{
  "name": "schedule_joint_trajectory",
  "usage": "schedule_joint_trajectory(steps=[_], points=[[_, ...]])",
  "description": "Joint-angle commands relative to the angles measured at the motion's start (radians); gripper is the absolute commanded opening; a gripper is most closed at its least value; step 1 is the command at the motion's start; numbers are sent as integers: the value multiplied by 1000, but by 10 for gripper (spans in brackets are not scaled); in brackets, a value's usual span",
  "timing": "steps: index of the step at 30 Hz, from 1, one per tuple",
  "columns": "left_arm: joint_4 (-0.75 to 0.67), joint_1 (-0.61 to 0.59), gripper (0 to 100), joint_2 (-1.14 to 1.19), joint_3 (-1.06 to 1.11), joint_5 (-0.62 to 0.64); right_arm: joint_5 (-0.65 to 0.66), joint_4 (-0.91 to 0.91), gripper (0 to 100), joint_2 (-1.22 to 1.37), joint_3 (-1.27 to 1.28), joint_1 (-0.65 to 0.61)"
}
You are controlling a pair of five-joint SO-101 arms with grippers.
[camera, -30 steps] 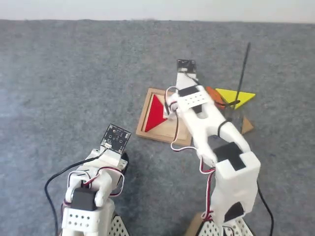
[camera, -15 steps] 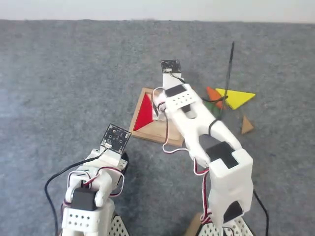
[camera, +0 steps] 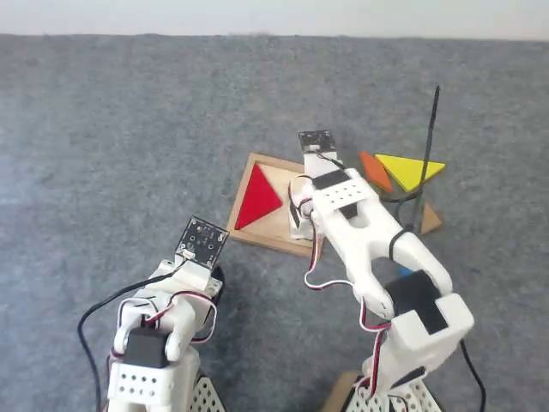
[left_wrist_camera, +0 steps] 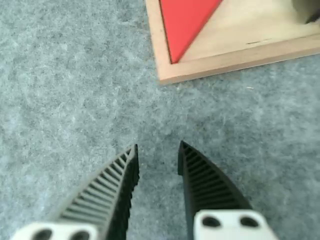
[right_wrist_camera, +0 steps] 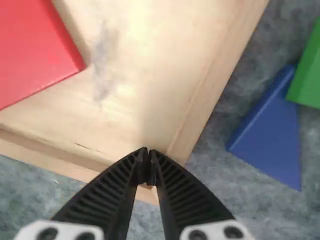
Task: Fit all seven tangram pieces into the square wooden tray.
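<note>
The right claw (right_wrist_camera: 146, 152) hangs with its jaws pressed together and nothing between them, its tips over the near-right inside corner of the square wooden tray (camera: 243, 190). Whether the tips touch the wood cannot be told. Left of the claw, a red triangle (camera: 256, 196) lies flat in the tray's left half, one edge along the left rim, with bare wood between it and the claw. Just outside the tray's right rim sit a blue triangle (right_wrist_camera: 272, 135) and, beside it, a green piece (right_wrist_camera: 307, 75) that is cut off at the picture's edge. From above, the right arm covers the tray's right side and hides both of those pieces. Farther right on the grey counter (camera: 129, 129), an orange piece (camera: 374, 170) and a yellow triangle (camera: 407, 170) lie side by side, and a small tan triangle (camera: 431, 219) lies nearer, apart from them. The left claw (left_wrist_camera: 157, 150) sits with its jaws a little apart and empty, low over bare counter, near the tray's near-left corner but short of it.
</note>
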Motion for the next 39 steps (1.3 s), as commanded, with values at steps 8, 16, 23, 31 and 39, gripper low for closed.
schedule_joint_trajectory(steps=[8,16,23,31,39], points=[[3,-3,123,-21,-12,8,209,117,10,-41,64,202],[3,-3,123,-21,-12,8,279,44,11,-143,80,214],[3,-3,123,-21,-12,8,414,116,106,-565,94,226],[3,-3,123,-21,-12,8,674,67,125,-759,52,433],[3,-3,123,-21,-12,8,1180,185,292,-318,-172,484]])
